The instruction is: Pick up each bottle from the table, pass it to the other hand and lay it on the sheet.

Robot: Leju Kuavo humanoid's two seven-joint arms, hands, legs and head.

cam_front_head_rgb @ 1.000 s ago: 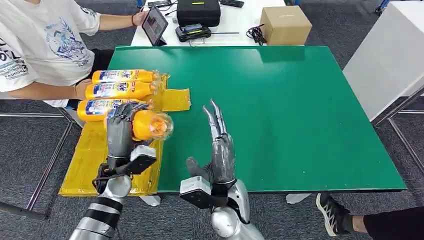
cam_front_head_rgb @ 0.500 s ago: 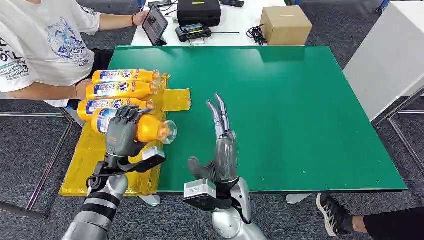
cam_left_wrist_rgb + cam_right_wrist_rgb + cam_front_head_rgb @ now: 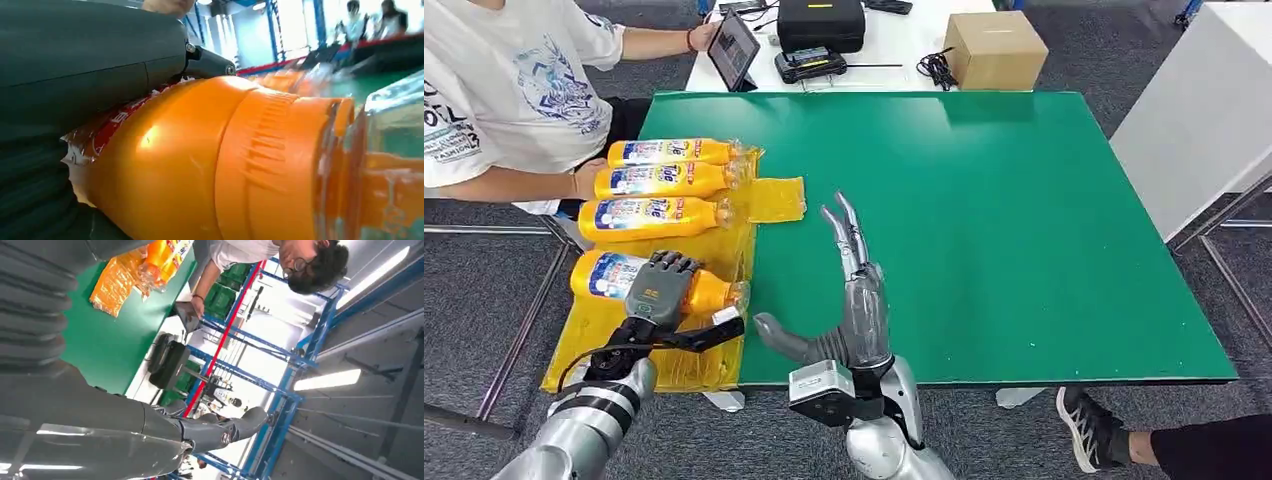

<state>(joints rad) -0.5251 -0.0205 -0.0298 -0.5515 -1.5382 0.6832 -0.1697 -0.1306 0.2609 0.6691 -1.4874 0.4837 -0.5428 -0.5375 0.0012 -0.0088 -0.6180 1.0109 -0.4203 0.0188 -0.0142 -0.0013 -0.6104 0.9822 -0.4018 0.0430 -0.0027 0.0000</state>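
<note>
Left hand (image 3: 662, 290) wrapped around an orange bottle (image 3: 604, 277) lying on the yellow sheet (image 3: 614, 330), near the table's (image 3: 1024, 250) left edge. Right hand (image 3: 856, 300) spread, holding nothing, by the front edge.

Four orange bottles (image 3: 664, 215), one yellow sheet (image 3: 614, 320), one cardboard box (image 3: 994, 50).
</note>
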